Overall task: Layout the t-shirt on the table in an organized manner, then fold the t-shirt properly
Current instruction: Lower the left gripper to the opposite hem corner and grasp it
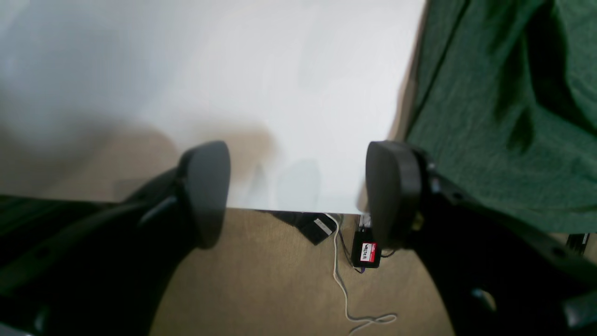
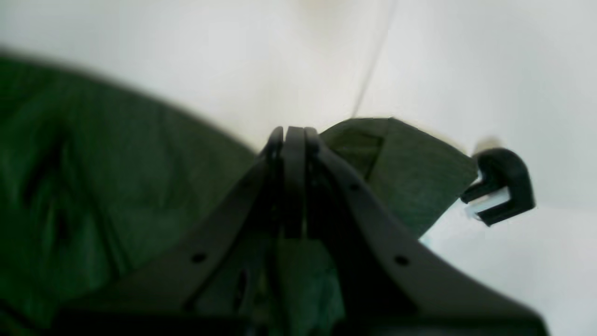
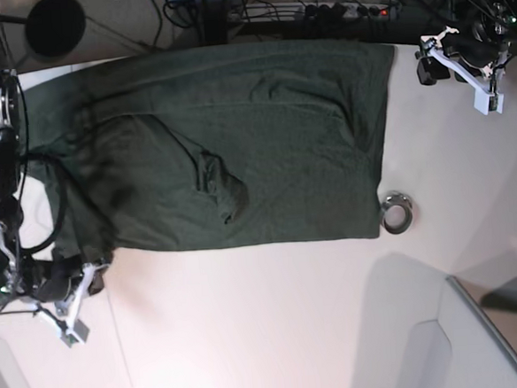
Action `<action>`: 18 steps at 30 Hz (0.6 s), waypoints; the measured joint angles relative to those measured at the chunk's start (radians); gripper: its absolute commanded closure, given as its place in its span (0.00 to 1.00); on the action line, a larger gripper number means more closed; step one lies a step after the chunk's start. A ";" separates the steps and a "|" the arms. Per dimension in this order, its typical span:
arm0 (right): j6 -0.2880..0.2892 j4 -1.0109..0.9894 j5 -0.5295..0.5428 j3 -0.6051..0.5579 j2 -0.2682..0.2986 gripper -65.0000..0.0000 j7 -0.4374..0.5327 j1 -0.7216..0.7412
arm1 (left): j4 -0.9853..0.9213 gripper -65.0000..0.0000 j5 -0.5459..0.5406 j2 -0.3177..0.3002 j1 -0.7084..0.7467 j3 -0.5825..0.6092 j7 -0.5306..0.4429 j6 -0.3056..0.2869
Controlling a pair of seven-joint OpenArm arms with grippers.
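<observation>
The dark green t-shirt (image 3: 228, 143) lies spread over the near half of the white table (image 3: 276, 317), with wrinkles near its middle. My right gripper (image 3: 91, 270) is at the shirt's far right corner. In the right wrist view its fingers (image 2: 293, 136) are pressed shut on the t-shirt (image 2: 93, 177), and a cloth flap (image 2: 410, 172) sticks up beside them. My left gripper (image 3: 436, 62) hovers past the shirt's near left corner. It stands open (image 1: 298, 191) with nothing between its fingers, over the table (image 1: 280, 93) edge, with the t-shirt (image 1: 503, 107) to its right.
A small metal ring (image 3: 396, 213) lies on the table by the shirt's far left corner. A black hook-shaped part (image 2: 501, 186) sits right of the right gripper. Beyond the table edge are floor, a white cable (image 1: 340, 280) and a black box with a red label (image 1: 367, 253).
</observation>
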 measured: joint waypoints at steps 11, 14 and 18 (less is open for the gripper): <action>0.005 0.456 0.000 -0.005 -0.224 0.76 -0.304 -0.165 | 0.004 0.33 0.018 -0.005 -0.068 0.098 0.008 0.003; -0.006 0.473 -0.028 0.009 -0.209 0.76 -0.313 -0.194 | -0.022 0.33 0.001 0.005 -0.161 0.155 -0.001 -0.001; -0.002 0.473 -0.016 0.006 -0.206 0.76 -0.311 -0.224 | -0.194 0.33 0.014 -0.008 -0.323 0.246 0.004 0.003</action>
